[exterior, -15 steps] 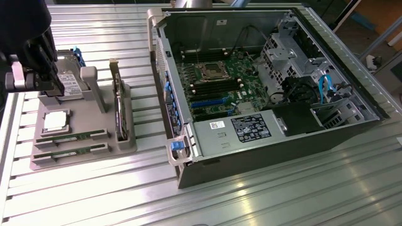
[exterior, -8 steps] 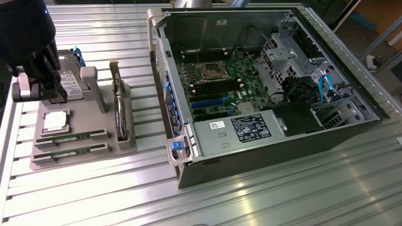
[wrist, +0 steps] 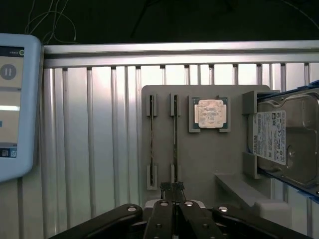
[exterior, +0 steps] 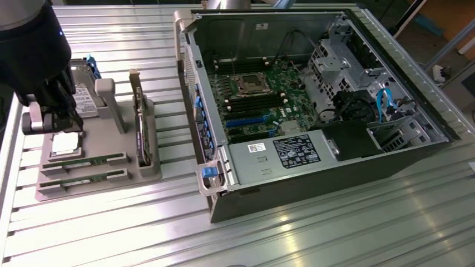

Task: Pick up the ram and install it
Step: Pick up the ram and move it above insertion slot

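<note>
On the gray holder [exterior: 111, 179] at the exterior view's left, the ram [exterior: 78, 162] stands on its long edge in a slot at the holder's near end, with a second stick [exterior: 74, 181] in the slot beside it, nearer still. In the wrist view the ram [wrist: 175, 139] is seen edge-on, between the second stick [wrist: 152, 142] and the CPU [wrist: 209, 113]. The gripper [wrist: 172, 186] hangs above the holder with its fingers closed together and nothing between them, the tips in line with the ram's end. From outside, the gripper [exterior: 58, 127] sits over the CPU [exterior: 65, 146], just in front of the hard drive [exterior: 83, 100]. A dark card [exterior: 138, 119] stands on edge along the holder's right side. Farther right on the ribbed table [exterior: 297, 233] lies the open case [exterior: 415, 150], its motherboard [exterior: 256, 103] exposed.
</note>
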Available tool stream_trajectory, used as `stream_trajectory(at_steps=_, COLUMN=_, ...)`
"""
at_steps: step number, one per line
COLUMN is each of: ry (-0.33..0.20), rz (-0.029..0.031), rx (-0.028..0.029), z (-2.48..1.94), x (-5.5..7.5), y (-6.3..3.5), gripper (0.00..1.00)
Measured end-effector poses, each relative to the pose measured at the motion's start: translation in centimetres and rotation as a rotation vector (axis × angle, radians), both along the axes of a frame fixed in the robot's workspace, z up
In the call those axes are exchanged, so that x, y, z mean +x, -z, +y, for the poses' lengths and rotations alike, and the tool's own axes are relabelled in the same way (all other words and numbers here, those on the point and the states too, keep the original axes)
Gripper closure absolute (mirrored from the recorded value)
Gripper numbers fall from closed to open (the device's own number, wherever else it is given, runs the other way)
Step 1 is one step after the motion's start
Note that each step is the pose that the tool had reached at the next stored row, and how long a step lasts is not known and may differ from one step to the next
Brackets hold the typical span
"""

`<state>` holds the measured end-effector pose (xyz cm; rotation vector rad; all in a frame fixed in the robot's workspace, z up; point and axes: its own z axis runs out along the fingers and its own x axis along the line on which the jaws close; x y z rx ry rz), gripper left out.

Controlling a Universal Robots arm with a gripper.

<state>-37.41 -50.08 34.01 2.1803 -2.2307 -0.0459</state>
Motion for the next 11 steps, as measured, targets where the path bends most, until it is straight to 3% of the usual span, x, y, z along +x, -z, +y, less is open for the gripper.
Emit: stream_trajectory(at_steps=11, ry=0.0, rz=0.0, rx=0.0, z=-0.98, x=0.0, y=2.01, gripper=0.89)
